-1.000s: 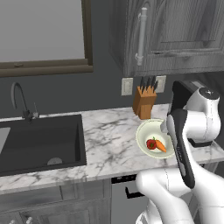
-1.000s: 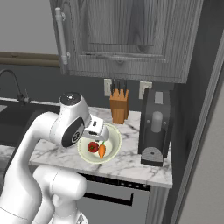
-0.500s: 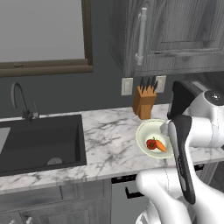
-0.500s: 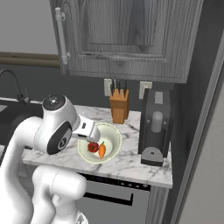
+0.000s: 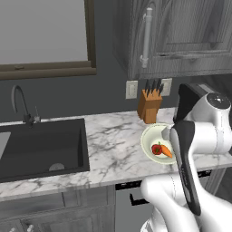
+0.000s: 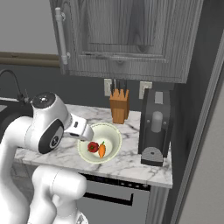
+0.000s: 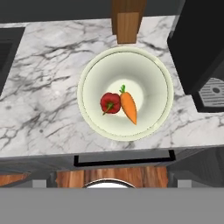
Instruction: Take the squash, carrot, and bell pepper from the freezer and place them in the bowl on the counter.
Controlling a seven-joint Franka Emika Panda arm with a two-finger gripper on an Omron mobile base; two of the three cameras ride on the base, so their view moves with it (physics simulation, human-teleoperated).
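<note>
Two vegetables in the round shallow pale cream-green bowl point(image 7: 124, 57): small glossy red bell pepper point(image 7: 110, 103) and small orange tapered carrot point(image 7: 128, 107) with green leafy tip, touching side by side near the bowl's middle. Bowl sits on the white grey-veined marble surface point(image 7: 43, 92), close to its front edge.

Hand view looks straight down into the bowl; pepper and carrot clear there, pepper's green stem visible. Left base view shows bowl point(image 5: 149, 136) partly cut off by the white arm; pepper point(image 5: 157, 149) and carrot point(image 5: 166, 151) small but readable. Right base view shows bowl point(image 6: 109, 131) with pepper point(image 6: 92, 147) and carrot point(image 6: 102, 150), and the white hand block hanging over the bowl's far-left rim.

Wooden knife block point(image 6: 118, 106) stands just behind the bowl against the dark wall; in the hand view only its lower part shows at the top edge. Tall black coffee machine point(image 6: 155, 127) beside the bowl, toward the grey freezer point(image 6: 203, 175) side, cut off at the right edge of the hand view. Black sink basin point(image 5: 41, 147) and dark curved faucet point(image 5: 20, 104) well apart from the bowl, faucet seen whole in left base view. Grey wood-grain upper cabinet point(image 6: 131, 35) above.

Fingers themselves hard to make out in any view; they're spread fully, nothing pinched.
</note>
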